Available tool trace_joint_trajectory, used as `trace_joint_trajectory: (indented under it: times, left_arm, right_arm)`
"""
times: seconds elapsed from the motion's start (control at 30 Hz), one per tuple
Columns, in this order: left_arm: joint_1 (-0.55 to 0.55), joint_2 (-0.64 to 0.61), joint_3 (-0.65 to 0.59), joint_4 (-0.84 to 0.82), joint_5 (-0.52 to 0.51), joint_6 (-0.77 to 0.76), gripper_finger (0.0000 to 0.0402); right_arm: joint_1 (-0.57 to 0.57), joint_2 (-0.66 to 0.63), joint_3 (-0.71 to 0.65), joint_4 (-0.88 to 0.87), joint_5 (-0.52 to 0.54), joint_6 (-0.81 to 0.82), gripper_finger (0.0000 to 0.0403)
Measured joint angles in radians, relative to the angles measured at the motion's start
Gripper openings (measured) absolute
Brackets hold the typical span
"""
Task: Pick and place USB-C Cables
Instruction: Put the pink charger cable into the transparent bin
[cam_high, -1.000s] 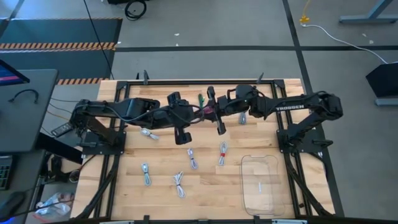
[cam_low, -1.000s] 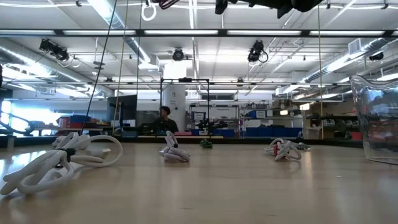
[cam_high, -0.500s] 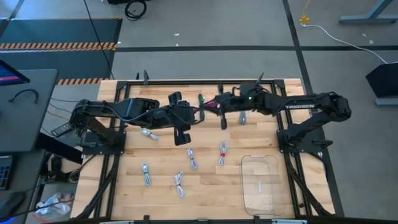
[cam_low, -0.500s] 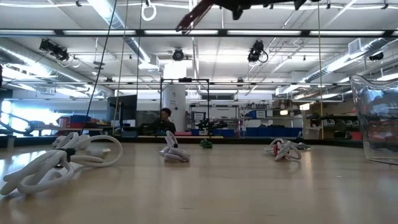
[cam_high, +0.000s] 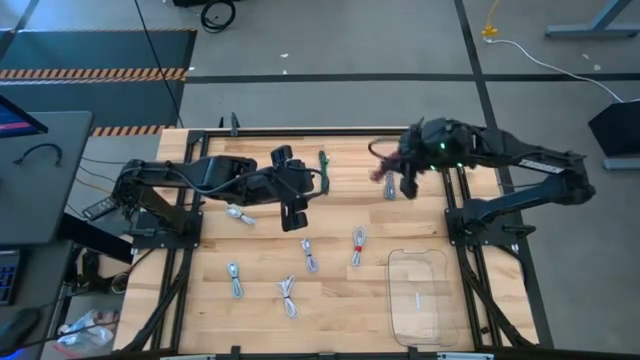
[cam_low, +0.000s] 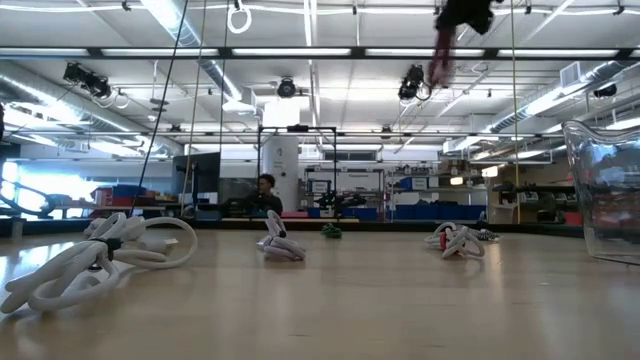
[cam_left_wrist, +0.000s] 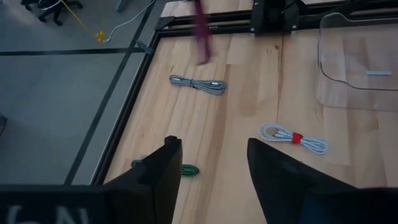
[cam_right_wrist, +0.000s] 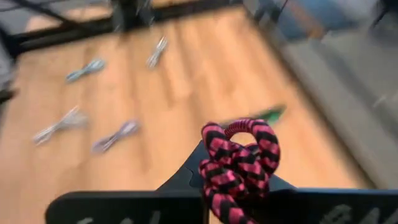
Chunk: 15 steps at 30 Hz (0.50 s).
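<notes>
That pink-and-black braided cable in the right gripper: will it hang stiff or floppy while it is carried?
Probably floppy: beyond the right gripper, the braided cable trails loose above the table in the high view. It looks light, hanging from a small pinch. The woven sheath likely resists slipping, but the dangling end may swing.

On the table (cam_high: 200, 310), the tray (cam_high: 418, 300) sits near the front right corner, with one cable bundle (cam_high: 357, 246) just to its left and another (cam_high: 309, 254) further left toward the middle. Two more bundles (cam_high: 234, 280) (cam_high: 289, 297) lie near the front edge left of centre, one (cam_high: 238, 214) lies toward the left edge, and one (cam_high: 324, 161) lies by the back edge. The left gripper (cam_high: 297, 210) hangs over the table's middle, the right gripper (cam_high: 405, 182) is raised over the back right part, and a bundle (cam_high: 390, 189) lies on the table just beside it.
</notes>
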Motion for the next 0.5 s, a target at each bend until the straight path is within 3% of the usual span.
trace_joint_trajectory:
  times: [0.2,0.5]
  left_arm:
    - [0.014,0.0,0.0,-0.001,0.0,-0.001,0.0181]
    - [0.014,0.0,0.0,-0.011,0.0,-0.011,0.018]
  right_arm:
    - [0.164,0.014,0.0,-0.209,-0.105,0.22,0.0021]
    - [0.436,0.06,0.0,-0.278,-0.161,0.498,0.0021]
